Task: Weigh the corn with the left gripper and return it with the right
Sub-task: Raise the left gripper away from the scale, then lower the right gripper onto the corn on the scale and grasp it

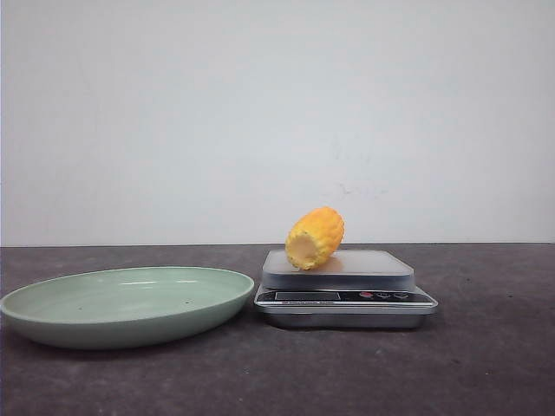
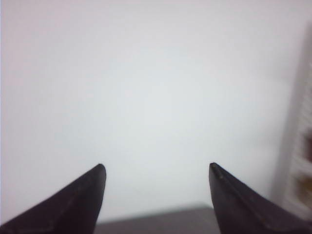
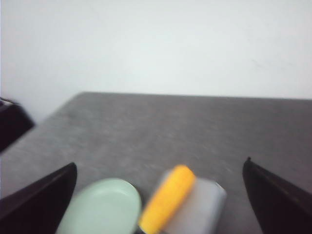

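Nearest the robot, the left gripper [image 2: 156, 195] is showing in its own wrist view as two dark pointed fingers spread wide with nothing between them, facing mostly a pale wall and only a sliver of the dark table edge; the right gripper [image 3: 161, 195] is likewise spread wide and holding nothing, and it is looking down from above toward the work area; neither claw is appearing in the front view. Farther out on the dark grey table [image 1: 486, 364], a pale green plate [image 1: 52, 325] is sitting on the left, with nothing on it, just beside a silver kitchen scale [image 1: 347, 303] on its right; the corn [image 1: 315, 237] is lying on the scale's platform, toward its left rear part, untouched by either claw. Judging from this, the weighing half seems to be done or under way, since the cob is resting freely on the scale; what is remaining is for the right gripper to come down, take the cob and carry it back, presumably to the plate. The corn is looking short and stubby, yellow-orange with rows of kernels, its paler cut end facing the front camera, and it is tilting slightly upward toward the back.
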